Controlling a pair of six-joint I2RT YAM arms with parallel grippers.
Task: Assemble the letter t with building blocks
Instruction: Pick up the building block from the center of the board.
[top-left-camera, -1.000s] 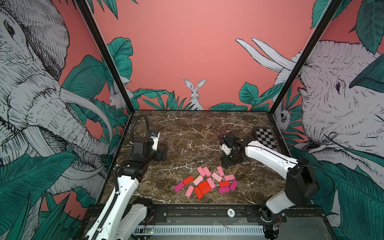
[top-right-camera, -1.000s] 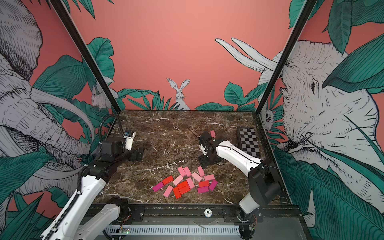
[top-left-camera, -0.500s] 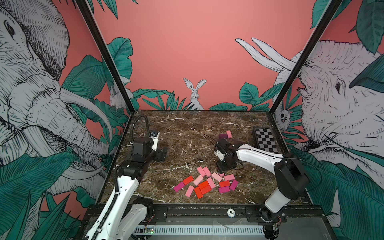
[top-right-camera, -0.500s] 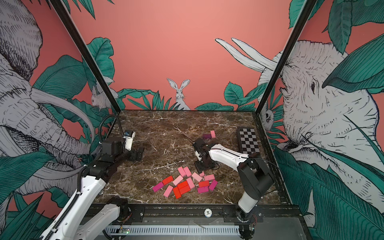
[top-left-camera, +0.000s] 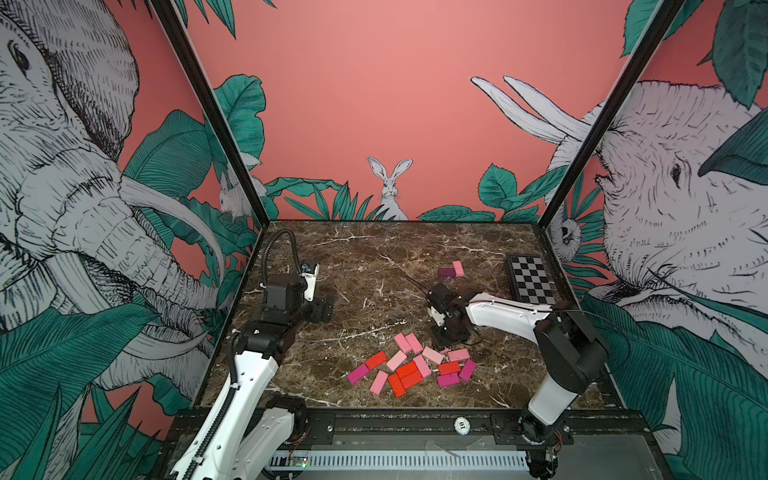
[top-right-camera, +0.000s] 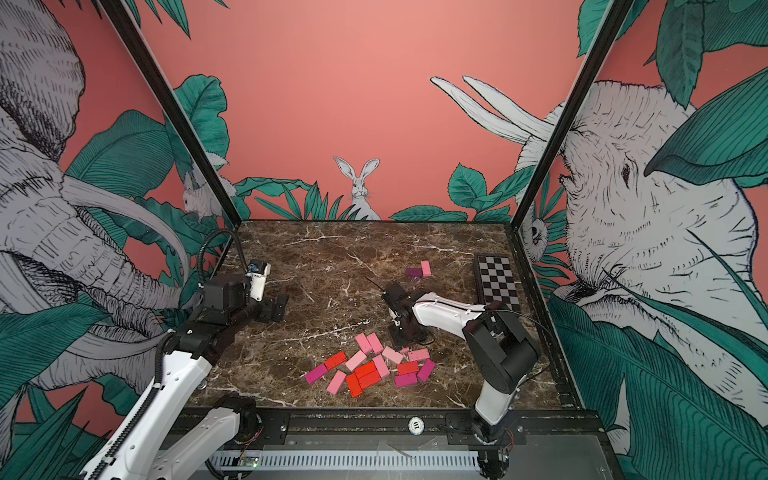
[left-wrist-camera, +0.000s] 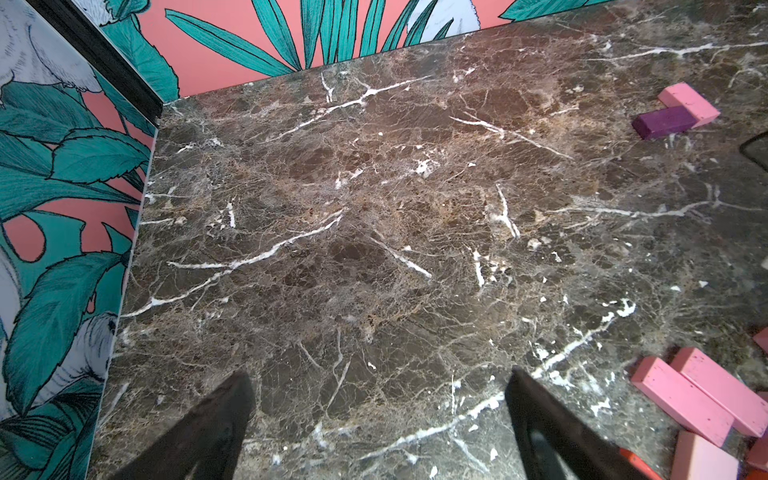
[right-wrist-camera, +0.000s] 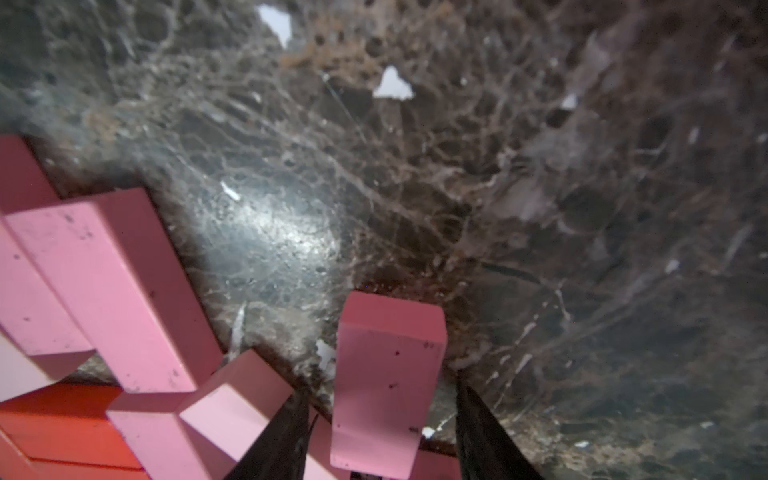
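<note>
Lying in a loose heap of red, pink and magenta, most blocks are found at the near middle of the tabletop. One pink block at the heap's far right edge is flanked by the jaws of the right claw; whether it is gripped cannot be told. A purple block and a far pink block are set touching, farther back, near the checkered board. The left claw is held wide open over the tabletop at the left, well apart from the heap.
</note>
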